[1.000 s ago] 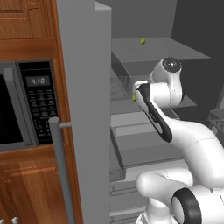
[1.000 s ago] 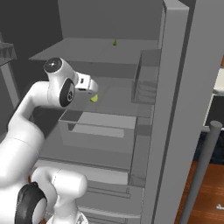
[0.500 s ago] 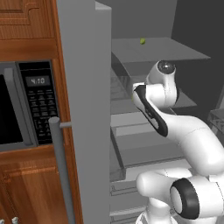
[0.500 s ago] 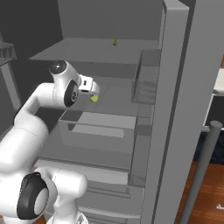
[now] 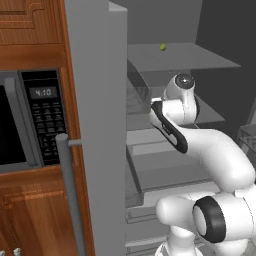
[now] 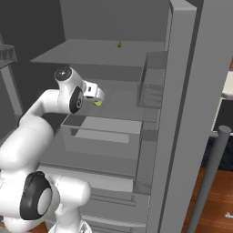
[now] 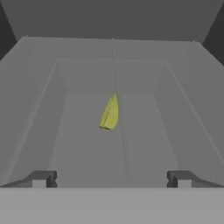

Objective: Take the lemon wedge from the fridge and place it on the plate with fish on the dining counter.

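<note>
A glossy white robot arm built from smooth, rounded tube-like segments. Black rings mark its joints, with a large black-rimmed round cap low on the body and a smaller grey disc cap on the upper joint. A long black oval band runs along one link. Two small dark grey square-ended fingertips finish the hand.

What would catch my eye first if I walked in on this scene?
Probably the white robot arm reaching into the open grey fridge, its gripper open. Just ahead of the fingertips, in the hand view, a tiny yellow-green lemon wedge lies on a grey shelf. Left of the fridge door sits a black microwave in wooden cabinets.
</note>
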Controlling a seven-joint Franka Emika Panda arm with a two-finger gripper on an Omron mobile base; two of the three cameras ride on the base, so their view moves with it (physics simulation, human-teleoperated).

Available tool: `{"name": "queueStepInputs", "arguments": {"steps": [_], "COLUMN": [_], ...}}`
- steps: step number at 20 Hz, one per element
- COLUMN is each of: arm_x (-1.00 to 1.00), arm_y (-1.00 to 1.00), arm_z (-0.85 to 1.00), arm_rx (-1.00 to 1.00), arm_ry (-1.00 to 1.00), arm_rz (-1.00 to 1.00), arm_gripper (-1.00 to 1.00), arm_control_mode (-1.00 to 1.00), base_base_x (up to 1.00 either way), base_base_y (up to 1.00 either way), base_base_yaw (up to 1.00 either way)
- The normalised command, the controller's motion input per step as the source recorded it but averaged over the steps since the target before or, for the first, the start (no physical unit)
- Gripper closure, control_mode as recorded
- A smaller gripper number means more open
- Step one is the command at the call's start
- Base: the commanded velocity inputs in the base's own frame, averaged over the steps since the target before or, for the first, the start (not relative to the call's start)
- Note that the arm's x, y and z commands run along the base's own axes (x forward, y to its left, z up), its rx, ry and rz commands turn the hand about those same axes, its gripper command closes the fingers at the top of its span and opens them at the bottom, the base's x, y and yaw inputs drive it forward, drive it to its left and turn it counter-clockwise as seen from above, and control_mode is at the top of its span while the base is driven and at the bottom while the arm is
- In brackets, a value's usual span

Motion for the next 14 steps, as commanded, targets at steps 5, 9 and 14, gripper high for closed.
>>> {"name": "queueStepInputs", "arguments": {"steps": [5, 9, 14], "arm_x": [0.23, 0.00, -0.13], "arm_y": [0.07, 0.11, 0.00], "arm_z": [0.00, -0.14, -0.65], "arm_rx": [0.00, 0.00, 0.00], "arm_ry": [0.00, 0.00, -0.16], "arm_rz": [0.00, 0.00, 0.00], "arm_gripper": [-1.00, -1.00, -1.00], "arm_control_mode": [-1.00, -1.00, -1.00], "base_base_x": [0.00, 0.00, 0.00], "base_base_y": [0.00, 0.00, 0.00], "base_base_yaw": [0.00, 0.00, 0.00]}}
